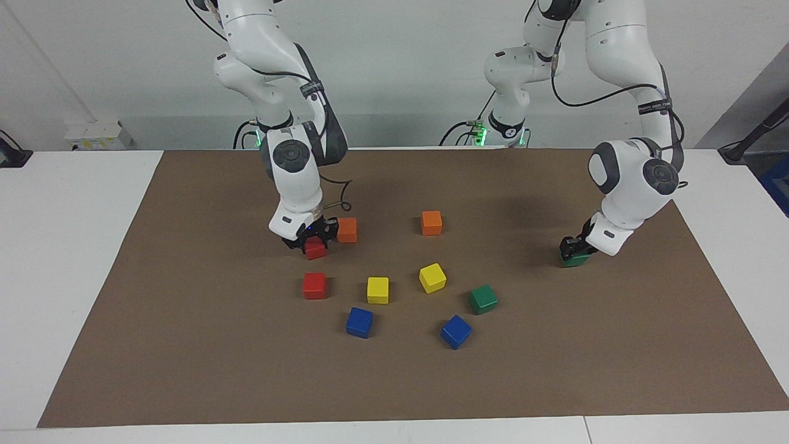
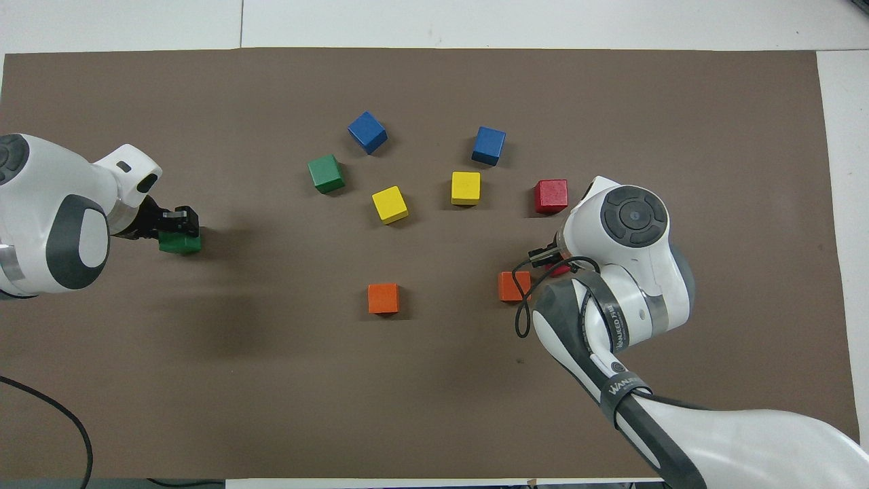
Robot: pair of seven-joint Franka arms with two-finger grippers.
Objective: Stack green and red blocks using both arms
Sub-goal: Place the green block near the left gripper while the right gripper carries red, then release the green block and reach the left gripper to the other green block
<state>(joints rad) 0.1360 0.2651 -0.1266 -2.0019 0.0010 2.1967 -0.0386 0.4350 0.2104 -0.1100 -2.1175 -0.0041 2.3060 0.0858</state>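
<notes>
Facing view: right gripper [image 1: 313,242] pinches a red block [image 1: 315,249] beside an orange cube [image 1: 347,229]; left gripper [image 1: 574,249] pinches a green block [image 1: 576,259] at the left arm's end. Lifting could nudge the orange cube.

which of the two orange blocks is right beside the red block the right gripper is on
The orange block toward the right arm's end, next to the right gripper and its red block. The other orange block stands alone.

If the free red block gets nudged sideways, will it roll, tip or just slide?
Probably slide. The red block is a flat-faced cube resting squarely on the brown mat, so rolling seems unlikely. Its matte faces and the mat may grip a little, so a high push could perhaps tip it. It looks rigid and small, likely light.
</notes>
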